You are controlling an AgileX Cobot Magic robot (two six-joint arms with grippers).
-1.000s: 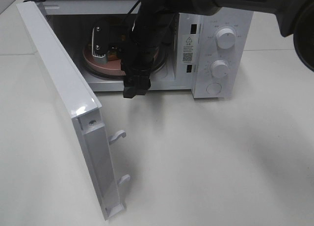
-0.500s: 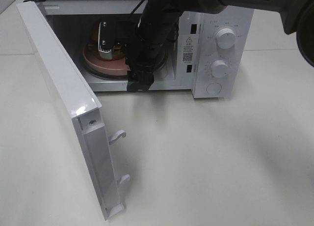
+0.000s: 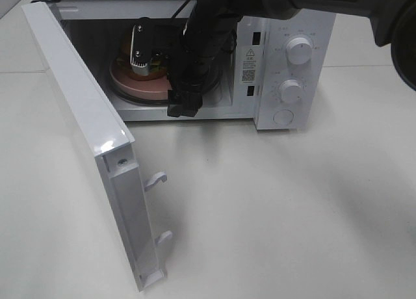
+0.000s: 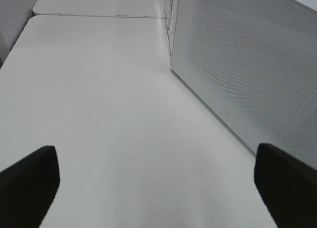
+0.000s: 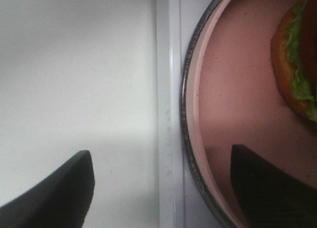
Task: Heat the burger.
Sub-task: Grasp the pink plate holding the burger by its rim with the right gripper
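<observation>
The burger [image 5: 296, 64], tan bun with green lettuce, sits on a round pink plate [image 5: 237, 104] on the glass turntable inside the open microwave [image 3: 260, 110]. From the exterior high view the plate [image 3: 140, 86] shows, while the burger [image 3: 156, 67] is mostly hidden behind my right gripper [image 3: 148, 55]. That gripper [image 5: 163, 188] is open above the plate's near rim, with one fingertip [image 5: 267, 188] over the plate and the other [image 5: 59, 193] outside it, holding nothing. My left gripper [image 4: 158, 188] is open over bare table beside the microwave's door.
The microwave door [image 3: 78, 97] stands swung wide open to the left, with its latch hooks [image 3: 156, 179] sticking out. Two knobs [image 3: 299, 50] and a round button [image 3: 284, 117] are on the right panel. The door's mesh face [image 4: 247, 74] fills the left wrist view's right side.
My right arm has lifted and shifted slightly right inside the microwave over the last second. Plate and burger have stayed put, and the jaws have kept their width.
</observation>
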